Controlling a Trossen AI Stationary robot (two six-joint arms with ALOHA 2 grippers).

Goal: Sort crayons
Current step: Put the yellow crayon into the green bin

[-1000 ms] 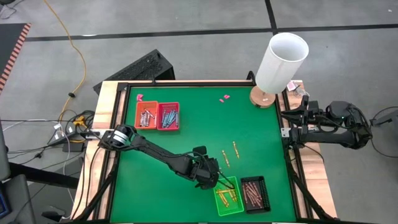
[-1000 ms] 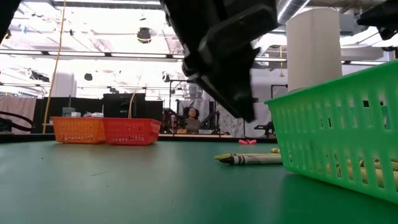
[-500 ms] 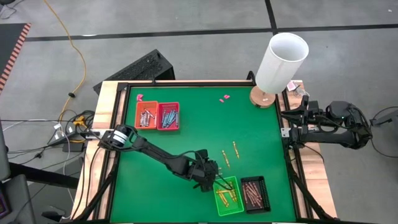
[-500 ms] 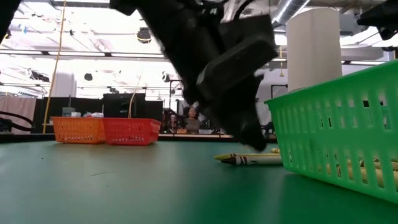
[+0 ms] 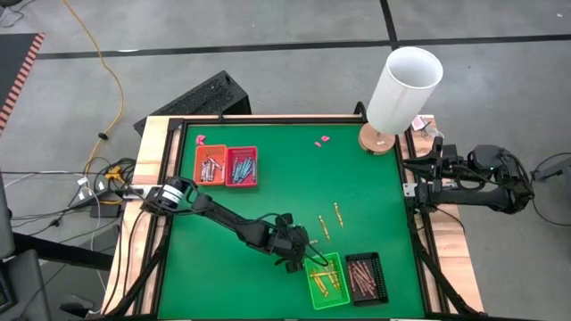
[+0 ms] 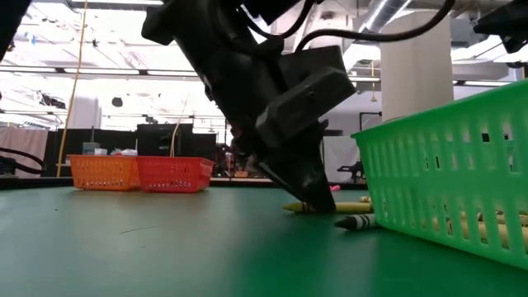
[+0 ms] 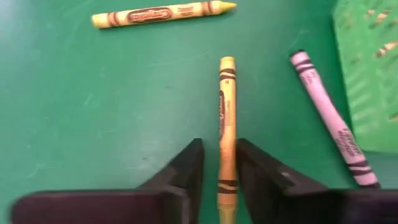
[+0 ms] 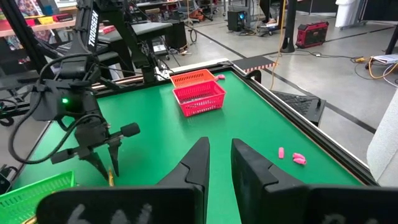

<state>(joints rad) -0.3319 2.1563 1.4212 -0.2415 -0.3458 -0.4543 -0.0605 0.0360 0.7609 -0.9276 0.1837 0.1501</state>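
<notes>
lying between the left gripper (image 7: 219, 163) jaws, yellow crayon (image 7: 226, 118) on green mat

Even overhead light, soft shadows on the green felt tabletop (image 5: 268, 205). Low view: backlit ceiling glare, dark left arm (image 6: 247, 74) silhouetted. Left wrist view slightly blurred.

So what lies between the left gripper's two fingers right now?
A yellow crayon lies lengthwise between the left gripper's fingers on the green mat, as the left wrist view shows.

We see a green-topped table (image 5: 268, 201); loose yellow crayons (image 5: 337, 213) lie near its green plastic basket (image 5: 326, 280).
</notes>
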